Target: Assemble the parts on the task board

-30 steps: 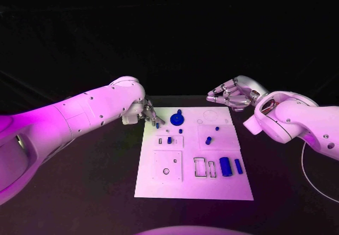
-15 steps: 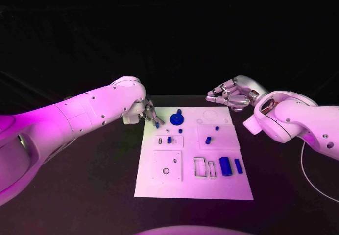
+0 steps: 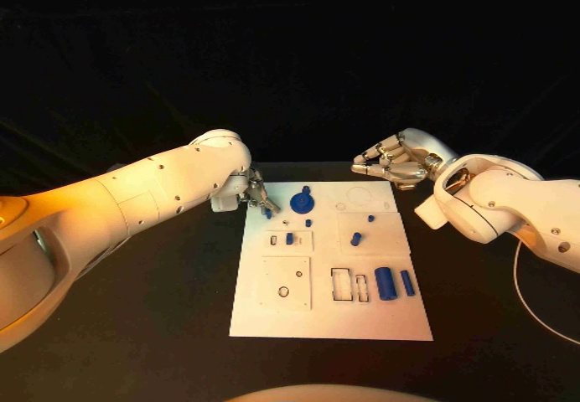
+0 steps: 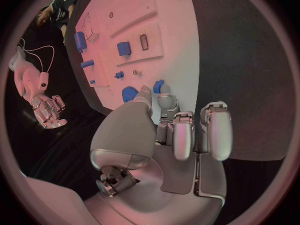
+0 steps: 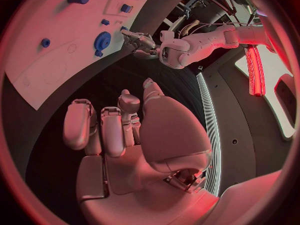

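The white task board (image 3: 333,314) lies in the middle of the black table. At its far left corner my left hand (image 3: 256,199) pinches a small blue part (image 3: 266,213) between thumb and finger just over the board's edge; the left wrist view shows the part (image 4: 158,86) at the fingertips. A blue gear (image 3: 302,201) stands right beside it. My right hand (image 3: 393,163) hovers beyond the board's far right corner, fingers loosely bent and apart, holding nothing. Two blue cylinders (image 3: 385,284) lie near the board's right edge.
Small blue pegs (image 3: 309,224) and a blue block (image 3: 357,239) stand in the board's middle. Rectangular slots (image 3: 342,285) and a round hole (image 3: 284,293) lie nearer me. Bare black table (image 3: 157,318) surrounds the board.
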